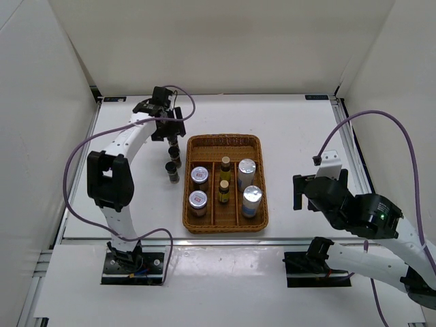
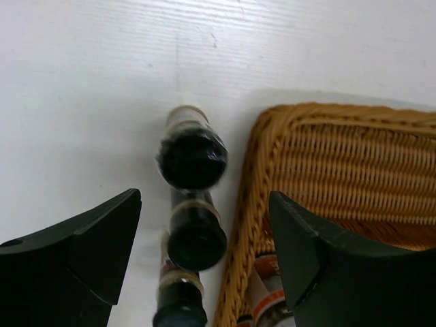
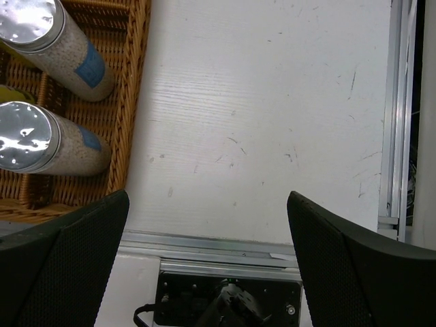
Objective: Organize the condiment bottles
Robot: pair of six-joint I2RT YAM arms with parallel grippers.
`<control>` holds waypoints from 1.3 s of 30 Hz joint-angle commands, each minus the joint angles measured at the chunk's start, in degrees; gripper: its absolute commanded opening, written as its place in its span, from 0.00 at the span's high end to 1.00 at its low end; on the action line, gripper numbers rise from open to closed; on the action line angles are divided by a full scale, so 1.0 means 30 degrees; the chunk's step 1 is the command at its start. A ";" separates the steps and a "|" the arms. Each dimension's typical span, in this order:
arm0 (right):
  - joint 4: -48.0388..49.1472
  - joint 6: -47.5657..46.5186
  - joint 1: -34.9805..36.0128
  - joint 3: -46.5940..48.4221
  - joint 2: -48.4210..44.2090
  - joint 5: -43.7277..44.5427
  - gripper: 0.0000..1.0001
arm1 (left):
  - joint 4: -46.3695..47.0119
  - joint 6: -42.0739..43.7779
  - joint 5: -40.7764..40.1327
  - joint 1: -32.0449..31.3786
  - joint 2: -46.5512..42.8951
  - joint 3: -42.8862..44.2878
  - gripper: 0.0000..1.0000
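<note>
Bottles (image 2: 191, 158), tiny, dark, black-capped, stand in line under spread left tool (image 2: 204, 199); right tool (image 3: 208, 197) likewise spread.

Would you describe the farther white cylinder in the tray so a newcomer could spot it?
Start at the brown wicker tray and look in its right-hand compartment. Two white silver-capped cylinders stand there; yours is the far cylinder, the one farther from the arm bases than its twin.
</note>
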 commanded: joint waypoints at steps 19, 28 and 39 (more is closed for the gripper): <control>0.0859 -0.0369 0.0045 -0.0258 -0.1354 -0.0011 0.00 | 0.0354 0.1223 0.1720 0.0995 0.2608 0.2470 0.33; 0.0859 -0.0369 0.0045 -0.0258 -0.1005 -0.0011 0.00 | 0.0354 0.0696 0.0174 0.0558 0.0591 0.3431 0.68; 0.0859 -0.0369 0.0045 -0.0258 -0.0827 -0.0011 0.00 | 0.0120 0.1690 -0.0626 -0.3923 0.0406 0.9760 0.72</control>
